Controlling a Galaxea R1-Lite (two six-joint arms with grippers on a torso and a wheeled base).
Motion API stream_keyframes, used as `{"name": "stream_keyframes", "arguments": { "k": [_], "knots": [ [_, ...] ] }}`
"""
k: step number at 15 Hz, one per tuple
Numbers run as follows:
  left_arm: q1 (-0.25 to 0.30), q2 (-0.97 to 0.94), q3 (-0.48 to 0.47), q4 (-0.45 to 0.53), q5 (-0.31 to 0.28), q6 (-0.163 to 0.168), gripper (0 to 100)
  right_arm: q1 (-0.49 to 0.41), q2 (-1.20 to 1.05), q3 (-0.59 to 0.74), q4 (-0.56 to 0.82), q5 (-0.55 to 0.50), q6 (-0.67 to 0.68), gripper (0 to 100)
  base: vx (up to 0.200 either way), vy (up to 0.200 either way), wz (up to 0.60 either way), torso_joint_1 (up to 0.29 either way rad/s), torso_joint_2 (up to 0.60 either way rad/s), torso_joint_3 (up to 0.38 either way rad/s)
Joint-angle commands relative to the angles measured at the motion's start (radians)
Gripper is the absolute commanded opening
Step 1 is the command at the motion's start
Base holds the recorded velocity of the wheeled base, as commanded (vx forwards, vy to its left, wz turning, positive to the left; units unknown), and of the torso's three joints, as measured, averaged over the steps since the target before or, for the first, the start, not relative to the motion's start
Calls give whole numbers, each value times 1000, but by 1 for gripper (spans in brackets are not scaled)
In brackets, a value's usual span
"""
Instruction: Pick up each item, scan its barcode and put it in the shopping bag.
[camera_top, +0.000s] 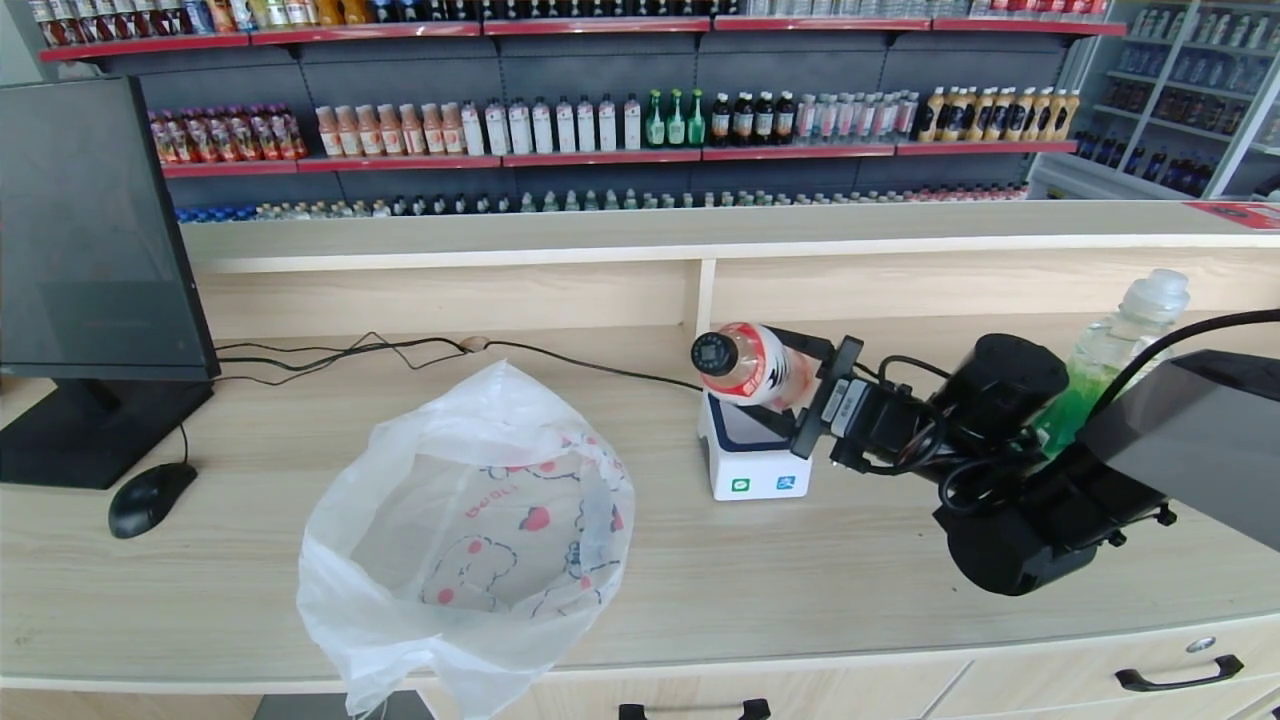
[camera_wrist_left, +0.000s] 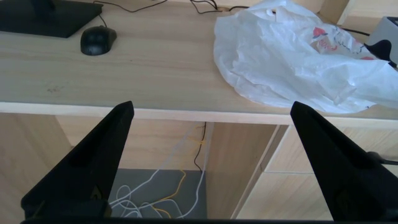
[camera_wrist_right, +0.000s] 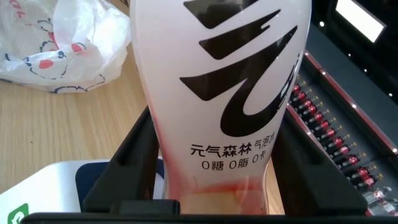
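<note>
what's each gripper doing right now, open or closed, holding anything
Left gripper: open, holding nothing.
Right gripper: closed on the bottle, above the scanner.

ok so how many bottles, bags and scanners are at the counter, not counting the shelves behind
bottles: 2, the held bottle in the right gripper above the scanner, and the green bottle standing at the counter's right end
shopping bag: 1
scanner: 1
total: 4
</note>
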Motion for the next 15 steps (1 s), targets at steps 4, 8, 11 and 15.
{"name": "stream_keyframes", "arguments": {
  "k": [4,8,11,15],
  "knots": [
    [0,0,0,0,0,0,100,4,-61,11,-1,-31,82,0,0,0,0,0,0,0],
    [0,0,0,0,0,0,100,65,-148,34,-1,-235,207,0,0,0,0,0,0,0],
    [0,1,0,0,0,0,100,102,-203,55,-1,-402,312,0,0,0,0,0,0,0],
    [0,0,0,1,0,0,100,100,-257,84,-1,-539,546,0,0,0,0,0,0,0]
  ]
}}
